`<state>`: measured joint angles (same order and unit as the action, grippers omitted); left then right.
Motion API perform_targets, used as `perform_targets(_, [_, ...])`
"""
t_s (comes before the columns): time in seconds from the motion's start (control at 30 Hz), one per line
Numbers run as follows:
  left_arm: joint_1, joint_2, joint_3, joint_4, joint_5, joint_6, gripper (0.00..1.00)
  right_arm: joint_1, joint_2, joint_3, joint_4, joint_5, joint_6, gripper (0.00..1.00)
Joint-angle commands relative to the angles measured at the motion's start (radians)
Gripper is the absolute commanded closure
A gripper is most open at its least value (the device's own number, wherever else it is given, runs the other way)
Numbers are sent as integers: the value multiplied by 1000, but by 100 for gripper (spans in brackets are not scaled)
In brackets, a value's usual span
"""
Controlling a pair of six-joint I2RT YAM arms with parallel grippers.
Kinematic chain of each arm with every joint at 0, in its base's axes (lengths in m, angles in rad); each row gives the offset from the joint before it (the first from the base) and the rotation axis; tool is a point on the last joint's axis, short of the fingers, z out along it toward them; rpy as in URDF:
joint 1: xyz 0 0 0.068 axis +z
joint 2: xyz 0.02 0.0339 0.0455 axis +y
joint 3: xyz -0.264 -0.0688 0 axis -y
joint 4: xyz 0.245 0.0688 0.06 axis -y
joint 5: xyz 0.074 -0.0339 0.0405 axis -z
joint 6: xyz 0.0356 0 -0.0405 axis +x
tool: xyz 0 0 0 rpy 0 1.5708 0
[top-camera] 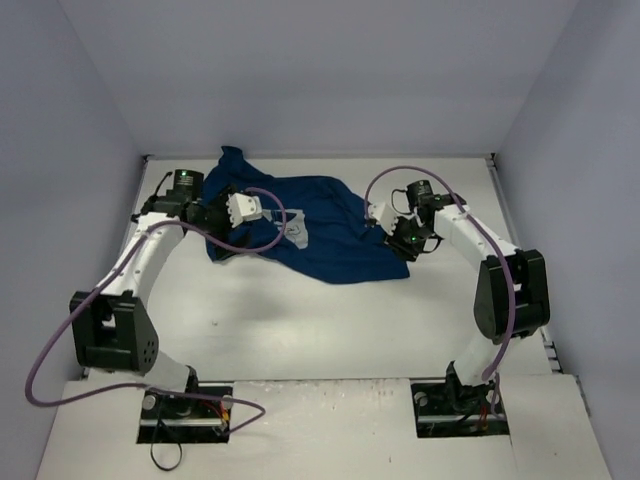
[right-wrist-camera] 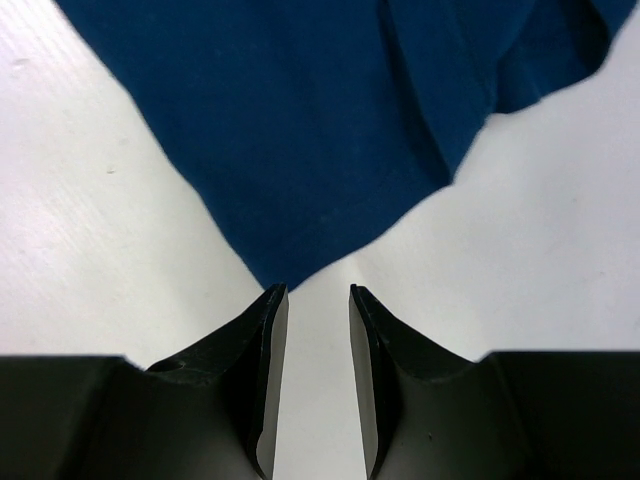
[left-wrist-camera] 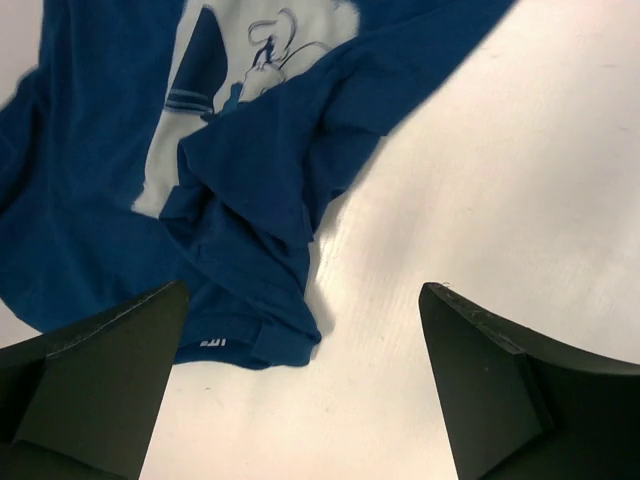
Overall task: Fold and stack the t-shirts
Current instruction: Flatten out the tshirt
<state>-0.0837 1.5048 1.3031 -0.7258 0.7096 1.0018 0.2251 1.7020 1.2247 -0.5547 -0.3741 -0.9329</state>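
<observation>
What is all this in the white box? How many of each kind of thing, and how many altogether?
Navy blue cloth t-shirt with a pale print: 1
White and black robot arms, left and right: 2
Total: 3

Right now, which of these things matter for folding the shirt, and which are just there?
For the job: t-shirt, left gripper, right gripper.
Just there: table, purple cables.

A white bench (top-camera: 330,330) stands enclosed on three sides by plain, pale grey-violet walls (top-camera: 300,70).
</observation>
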Motion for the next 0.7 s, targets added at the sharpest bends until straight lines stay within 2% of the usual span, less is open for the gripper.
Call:
perform_targets(0.0, [-9, 73, -68, 376, -154, -177, 3, -20, -21, 11, 46, 46, -7, 71])
perform_targets(0.07, [-34, 107, -87, 440, -181, -272, 7, -21, -19, 8, 46, 46, -7, 71])
perform_targets(0.1, [-42, 135, -82, 447, -201, -304, 13, -22, -19, 7, 47, 46, -6, 71])
perform_targets(0.2, [-69, 197, -29, 455, -233, -373, 21, -25, -23, 2, 47, 48, -6, 71])
perform_targets(0.47, [-76, 251, 7, 418, -230, -383, 32, -58, -31, -15, 44, 54, -16, 71])
perform_targets(0.67, [-82, 292, 33, 371, -272, -375, 64, -66, -25, -15, 44, 37, -12, 71])
